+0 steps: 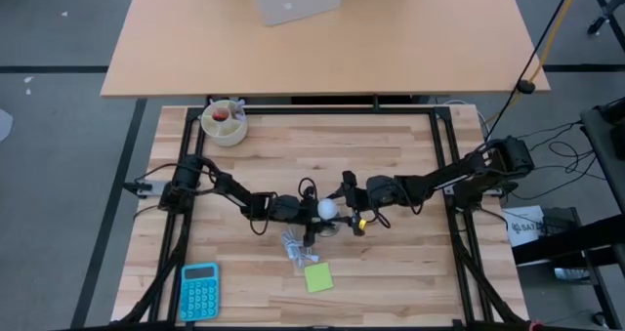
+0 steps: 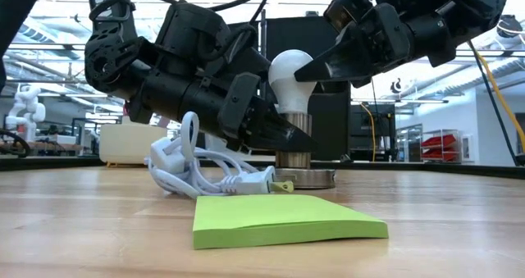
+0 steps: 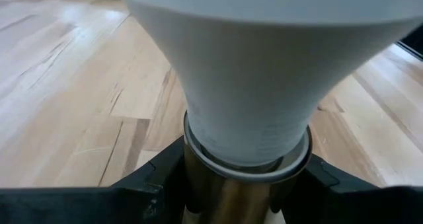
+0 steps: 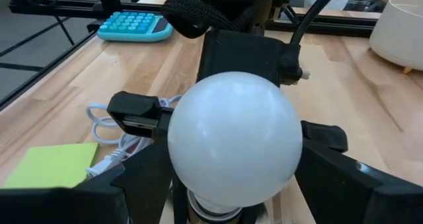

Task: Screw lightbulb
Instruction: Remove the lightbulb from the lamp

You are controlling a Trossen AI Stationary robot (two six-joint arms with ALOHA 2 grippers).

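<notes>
Left gripper (image 2: pixel 283 134) clamped on socket (image 2: pixel 294 159), right gripper (image 2: pixel 316 71) (reaching level) gripping lightbulb (image 2: pixel 291 77) globe.

The table (image 1: pixel 391 175) is seen from straight overhead; at tabletop height it's viewed level. The lightbulb (image 3: pixel 264 85) is framed super close by both wrist views, dead centre rather than any clock edge.

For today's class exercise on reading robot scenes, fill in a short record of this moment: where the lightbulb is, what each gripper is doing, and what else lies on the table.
lightbulb: upright, base in the socket
left gripper: fingers shut on the socket below the bulb
right gripper: fingers either side of the bulb's globe; contact unclear
white cable: coiled beside the socket
green sticky notes: flat, nearer the low camera
calculator: near the left front corner
bowl: far left
</notes>
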